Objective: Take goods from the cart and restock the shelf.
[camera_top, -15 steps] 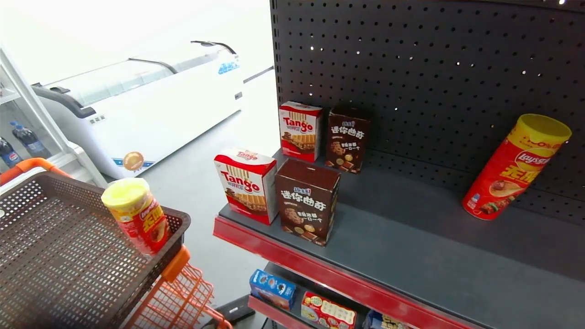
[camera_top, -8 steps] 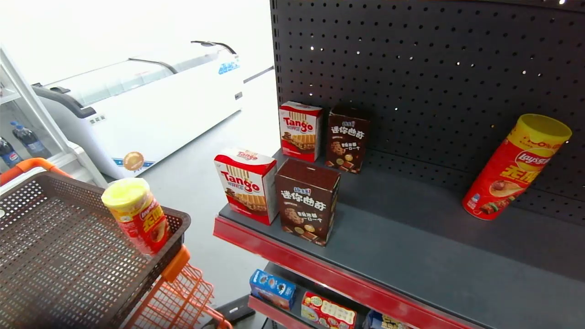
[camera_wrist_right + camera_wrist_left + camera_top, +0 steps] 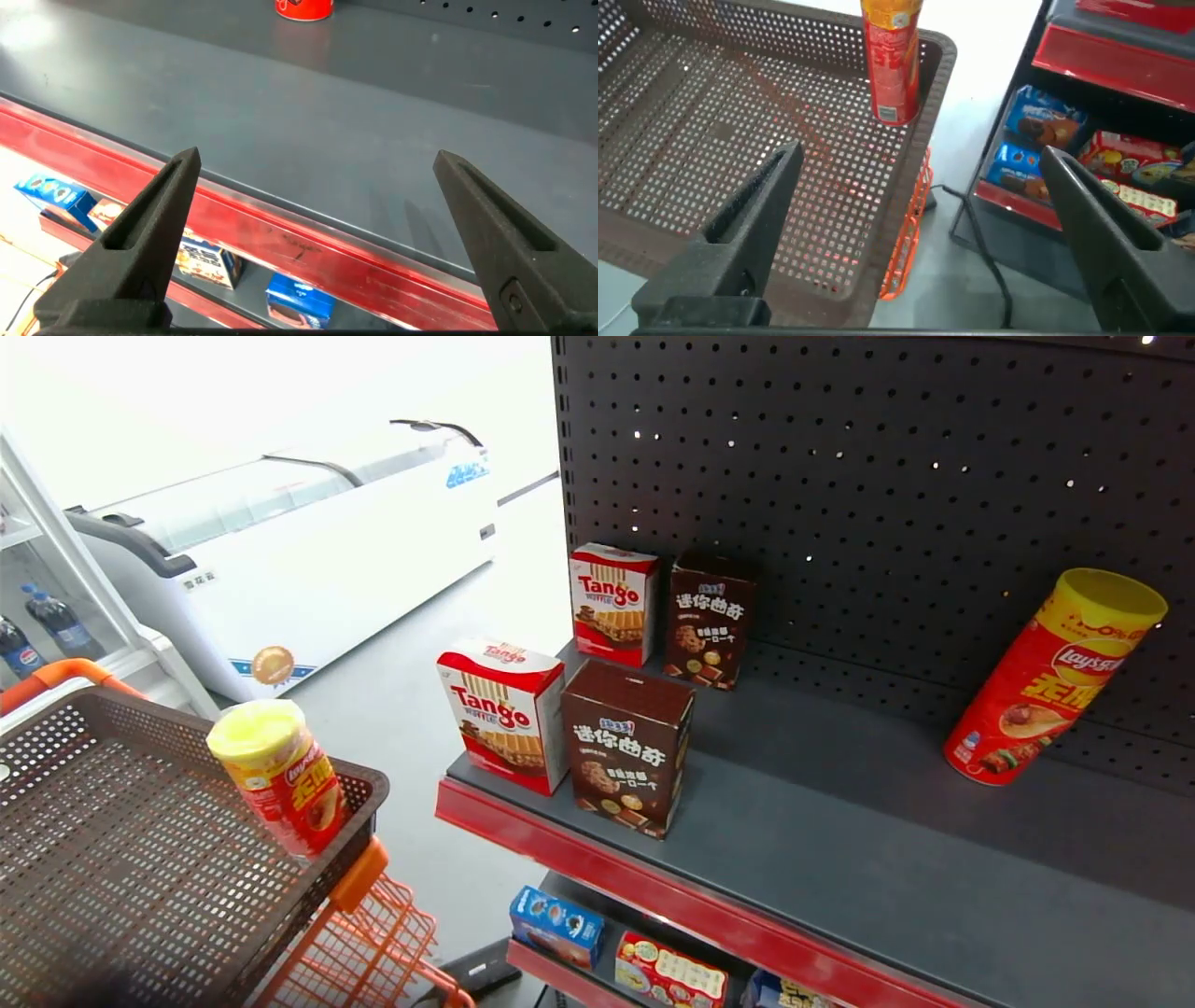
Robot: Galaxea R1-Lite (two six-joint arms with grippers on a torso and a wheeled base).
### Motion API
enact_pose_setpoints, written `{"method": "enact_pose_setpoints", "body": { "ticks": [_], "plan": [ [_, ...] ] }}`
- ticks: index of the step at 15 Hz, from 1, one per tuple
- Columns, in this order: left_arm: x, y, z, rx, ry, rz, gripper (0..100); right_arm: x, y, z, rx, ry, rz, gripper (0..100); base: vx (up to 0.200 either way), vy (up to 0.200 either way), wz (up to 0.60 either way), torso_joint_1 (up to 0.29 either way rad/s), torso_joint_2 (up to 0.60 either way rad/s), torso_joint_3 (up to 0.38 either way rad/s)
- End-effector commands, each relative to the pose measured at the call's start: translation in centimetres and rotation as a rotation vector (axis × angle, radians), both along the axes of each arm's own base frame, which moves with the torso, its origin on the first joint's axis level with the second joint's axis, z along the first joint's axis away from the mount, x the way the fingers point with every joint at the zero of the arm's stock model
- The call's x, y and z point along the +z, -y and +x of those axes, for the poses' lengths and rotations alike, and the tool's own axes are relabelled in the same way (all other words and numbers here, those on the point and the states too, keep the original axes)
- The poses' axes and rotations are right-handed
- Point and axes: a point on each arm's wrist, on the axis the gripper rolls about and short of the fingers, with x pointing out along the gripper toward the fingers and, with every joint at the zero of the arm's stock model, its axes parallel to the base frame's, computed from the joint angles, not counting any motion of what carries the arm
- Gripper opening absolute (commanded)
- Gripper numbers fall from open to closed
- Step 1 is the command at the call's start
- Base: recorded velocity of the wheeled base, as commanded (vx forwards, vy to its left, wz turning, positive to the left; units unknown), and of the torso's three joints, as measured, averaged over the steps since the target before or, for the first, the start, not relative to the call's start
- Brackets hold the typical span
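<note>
clearly the left gripper [image 3: 922,159] is the one placed for the pick: it hangs over the cart basket [image 3: 710,140] with its two fingers spread wide and nothing between them. the chip can [image 3: 893,56] stands ahead of it, past the fingertips and well apart. the can is upright, long axis vertical, yellow lid up, in the basket's corner nearest the shelf [image 3: 840,840], touching or just beside the perforated wall. the right gripper [image 3: 318,161], equally wide open and empty, sits over the shelf's red front edge, facing a second can [image 3: 304,7] at the back of the board, so it is the farther one from the cart. by my judgement the coming move is a forward reach by the left arm, fingers straddling the can's side across its axis. the wall close behind the can leaves little room on that side.
</note>
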Motion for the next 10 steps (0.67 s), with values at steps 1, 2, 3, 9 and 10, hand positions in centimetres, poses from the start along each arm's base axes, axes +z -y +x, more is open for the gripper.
{"method": "enact_pose_setpoints", "body": {
  "ticks": [1,2,3,9,10],
  "plan": [
    [-0.4,-1.2,6.1,0.067,-0.197,-0.028,100,0.0,0.0,0.0,0.001,-0.002,-0.001,100,0.000,0.000,0.00,0.000,0.00,0.000],
    [-0.4,-1.3,7.3,0.063,-0.186,-0.027,100,0.0,0.0,0.0,0.001,0.000,-0.001,100,0.000,0.000,0.00,0.000,0.00,0.000],
    [-0.7,-1.5,9.9,0.047,-0.159,-0.022,100,0.0,0.0,0.0,0.001,-0.002,-0.001,100,0.000,0.000,0.00,0.000,0.00,0.000],
    [-2.8,-2.0,16.8,0.033,-0.085,-0.015,100,0.0,0.0,0.0,0.001,0.000,-0.001,100,0.000,0.000,0.00,0.000,0.00,0.000],
    [-3.4,-1.8,17.5,0.020,-0.095,-0.015,100,0.0,0.0,0.0,0.001,0.000,-0.001,100,0.000,0.000,0.00,0.000,0.00,0.000]
  ]
}}
